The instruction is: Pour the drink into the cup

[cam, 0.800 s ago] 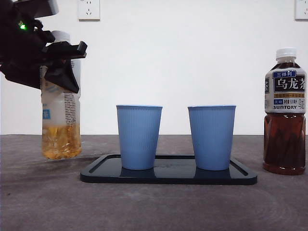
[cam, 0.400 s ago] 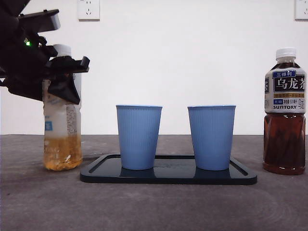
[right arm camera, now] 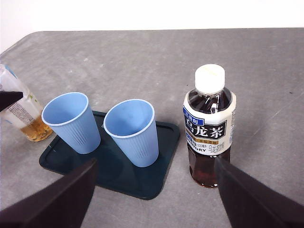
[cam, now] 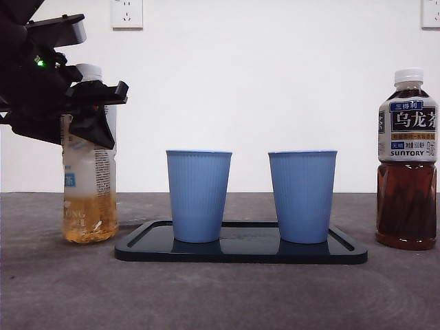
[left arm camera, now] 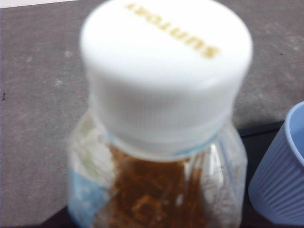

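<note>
A clear bottle (cam: 88, 179) with a white cap (left arm camera: 166, 71) and amber drink in its lower part stands upright on the table, left of the tray. My left gripper (cam: 93, 96) is shut on its upper body, just below the cap. Two empty blue cups (cam: 199, 196) (cam: 302, 196) stand side by side on a dark tray (cam: 240, 251). In the right wrist view the same cups (right arm camera: 71, 121) (right arm camera: 132, 130) show empty insides. My right gripper (right arm camera: 154, 164) hangs open high above the table, holding nothing.
A dark oolong tea bottle (cam: 407, 165) with a white cap stands capped at the far right, seen beside the tray (right arm camera: 161, 175) in the right wrist view as well (right arm camera: 209, 128). A white wall with sockets stands behind the grey table.
Over the last second the left gripper lowered the amber bottle from slightly above the table to standing on it. In the last half second nothing else moved.
</note>
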You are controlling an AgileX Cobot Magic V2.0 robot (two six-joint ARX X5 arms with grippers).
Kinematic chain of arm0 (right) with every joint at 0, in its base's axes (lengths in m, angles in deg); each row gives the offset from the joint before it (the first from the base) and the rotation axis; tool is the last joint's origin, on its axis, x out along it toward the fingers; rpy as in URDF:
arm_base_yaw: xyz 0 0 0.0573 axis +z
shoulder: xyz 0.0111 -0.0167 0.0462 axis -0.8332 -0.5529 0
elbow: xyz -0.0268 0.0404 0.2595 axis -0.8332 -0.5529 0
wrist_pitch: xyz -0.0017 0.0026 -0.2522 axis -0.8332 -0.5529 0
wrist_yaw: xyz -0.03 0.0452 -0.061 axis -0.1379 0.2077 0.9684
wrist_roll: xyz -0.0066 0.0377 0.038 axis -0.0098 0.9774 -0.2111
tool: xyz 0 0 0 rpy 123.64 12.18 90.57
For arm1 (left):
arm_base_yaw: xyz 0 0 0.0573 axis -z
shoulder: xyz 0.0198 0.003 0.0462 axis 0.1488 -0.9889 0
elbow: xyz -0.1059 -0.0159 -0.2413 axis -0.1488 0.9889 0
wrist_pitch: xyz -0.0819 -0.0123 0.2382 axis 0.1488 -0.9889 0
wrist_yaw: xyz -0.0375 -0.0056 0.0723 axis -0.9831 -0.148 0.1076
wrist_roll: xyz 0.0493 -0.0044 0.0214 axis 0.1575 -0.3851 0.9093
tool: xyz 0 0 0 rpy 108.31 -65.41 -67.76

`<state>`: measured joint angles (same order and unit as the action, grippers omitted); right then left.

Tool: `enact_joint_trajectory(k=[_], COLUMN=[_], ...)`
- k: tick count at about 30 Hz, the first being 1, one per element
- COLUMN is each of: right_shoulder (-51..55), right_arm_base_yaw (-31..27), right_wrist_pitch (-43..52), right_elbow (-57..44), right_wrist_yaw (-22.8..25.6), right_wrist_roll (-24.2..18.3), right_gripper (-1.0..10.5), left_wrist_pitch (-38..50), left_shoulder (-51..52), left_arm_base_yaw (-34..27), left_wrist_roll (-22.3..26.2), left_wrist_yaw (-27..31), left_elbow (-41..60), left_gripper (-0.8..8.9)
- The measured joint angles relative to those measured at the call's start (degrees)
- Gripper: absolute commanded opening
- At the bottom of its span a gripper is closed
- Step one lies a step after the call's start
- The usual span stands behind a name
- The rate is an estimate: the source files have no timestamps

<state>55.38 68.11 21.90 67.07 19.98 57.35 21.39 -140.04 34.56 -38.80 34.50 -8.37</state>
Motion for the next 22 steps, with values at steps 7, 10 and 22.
enact_joint_trajectory(k=[7,10,22], right_shoulder=[0.0,0.0,0.0], right_arm_base_yaw=[0.0,0.0,0.0], right_wrist_pitch=[0.0,0.0,-0.5], right_elbow=[0.0,0.0,0.0], right_wrist_yaw=[0.0,0.0,-0.11], right_wrist_roll=[0.02,0.02,0.04], right_gripper=[3.9,3.9,3.9], left_wrist_pitch=[0.55,0.9,-8.37], left_shoulder=[0.04,0.52,8.92], left_arm_base_yaw=[0.0,0.0,0.07], left_wrist_roll=[-0.04,-0.04,-2.03], left_wrist_yaw=[0.15,0.33,0.28], left_elbow=[0.0,-0.02,-0.57], left_gripper=[3.86,4.09,4.41])
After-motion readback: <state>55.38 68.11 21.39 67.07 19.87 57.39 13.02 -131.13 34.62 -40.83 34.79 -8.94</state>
